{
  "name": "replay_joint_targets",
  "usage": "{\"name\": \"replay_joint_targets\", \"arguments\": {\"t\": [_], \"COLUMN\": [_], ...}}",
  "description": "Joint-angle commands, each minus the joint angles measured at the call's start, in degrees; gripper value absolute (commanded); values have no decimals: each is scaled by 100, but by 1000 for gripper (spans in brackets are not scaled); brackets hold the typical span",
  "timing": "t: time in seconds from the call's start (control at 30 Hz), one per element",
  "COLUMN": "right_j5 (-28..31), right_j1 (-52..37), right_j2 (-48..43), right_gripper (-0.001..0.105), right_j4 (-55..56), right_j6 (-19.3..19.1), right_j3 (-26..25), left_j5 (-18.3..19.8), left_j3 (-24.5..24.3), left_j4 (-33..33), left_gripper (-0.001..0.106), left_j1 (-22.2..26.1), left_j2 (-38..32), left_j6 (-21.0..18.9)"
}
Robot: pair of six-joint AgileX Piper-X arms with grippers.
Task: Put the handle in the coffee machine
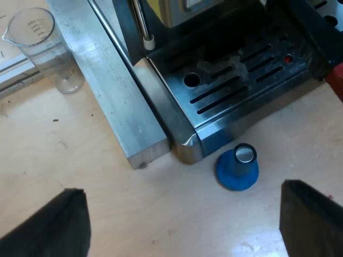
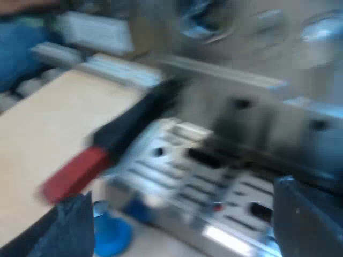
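Observation:
The espresso machine (image 1: 225, 69) shows its slotted drip tray (image 1: 241, 80). The holder's dark handle (image 2: 139, 120) juts out from the machine's front (image 2: 252, 123) above the tray, ending in red (image 2: 75, 174); motion blur hides whether it is locked in. That red end (image 1: 337, 80) also peeks in beside the tray. My left gripper (image 1: 182, 214) hangs open over the bare table near the blue tamper (image 1: 237, 167), holding nothing. My right gripper (image 2: 187, 214) is open below the handle, apart from it, over the tray's edge (image 2: 225, 235) and the tamper (image 2: 110, 233).
A measuring glass (image 1: 40, 40) stands on the wooden table (image 1: 80, 155) beyond a long metal bar (image 1: 107, 75) that runs along the machine's side. The steam wand (image 1: 143, 24) hangs over the tray's corner.

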Motion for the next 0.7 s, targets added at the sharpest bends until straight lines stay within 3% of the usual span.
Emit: {"name": "replay_joint_targets", "arguments": {"t": [0.03, 0.37, 0.7], "right_j5": [-1, -204, -423], "right_j1": [-512, -2241, -4166], "right_j2": [-9, -51, -430], "right_gripper": [70, 70, 70], "right_j4": [482, 1674, 2410], "right_j6": [-67, -54, -92], "right_j3": [-272, -1029, -1060], "left_j5": [22, -157, -283], "left_j3": [-17, -64, -119], "left_j4": [-2, -207, -620], "left_gripper": [75, 75, 74], "left_j1": [1, 1, 1], "left_j2": [-111, -224, -224], "left_j6": [-465, -574, -577]}}
